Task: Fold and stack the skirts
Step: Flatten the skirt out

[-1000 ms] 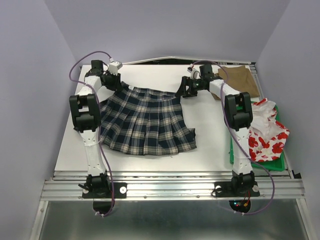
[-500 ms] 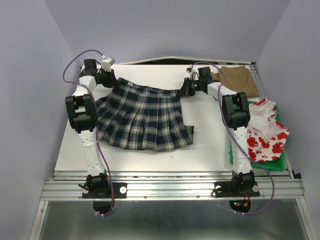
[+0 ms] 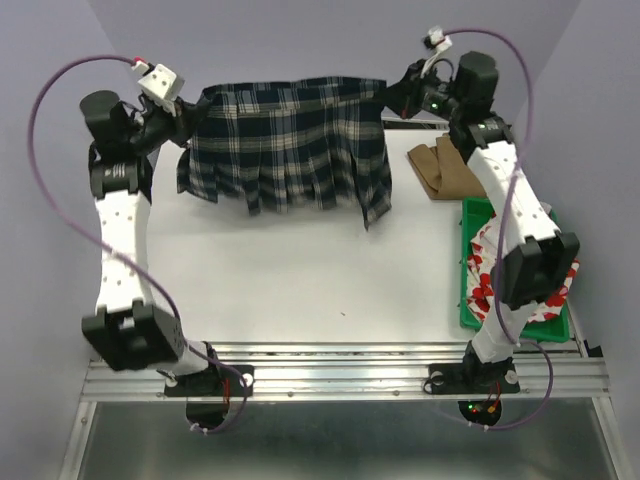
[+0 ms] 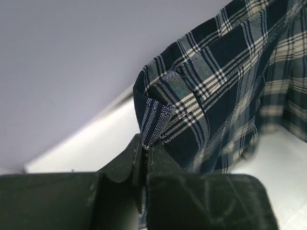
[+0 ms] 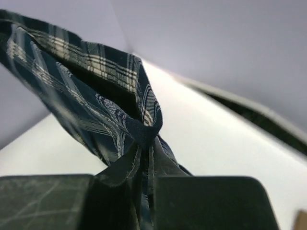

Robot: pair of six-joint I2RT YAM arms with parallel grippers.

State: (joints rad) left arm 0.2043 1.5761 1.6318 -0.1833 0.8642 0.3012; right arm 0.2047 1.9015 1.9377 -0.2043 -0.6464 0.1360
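The navy-and-white plaid skirt [image 3: 290,140] hangs in the air above the far half of the table, stretched by its waistband between both arms. My left gripper [image 3: 192,112] is shut on its left waist corner [image 4: 165,103], cloth pinched between the fingers. My right gripper [image 3: 392,98] is shut on the right waist corner [image 5: 146,127]. The hem dangles free above the table. The tan-brown skirt [image 3: 450,170] lies folded at the far right of the table. The white skirt with red flowers [image 3: 485,270] lies crumpled in the green tray, partly hidden by my right arm.
The green tray [image 3: 466,300] sits along the table's right edge. Purple cables loop from both wrists. Walls close in at the back and sides. The white tabletop [image 3: 300,280] lies bare under the hanging skirt.
Both grippers closed on the plaid skirt's waist corners and lifted it off the table; it now hangs spread in the air. Both arms rose and stretched apart.
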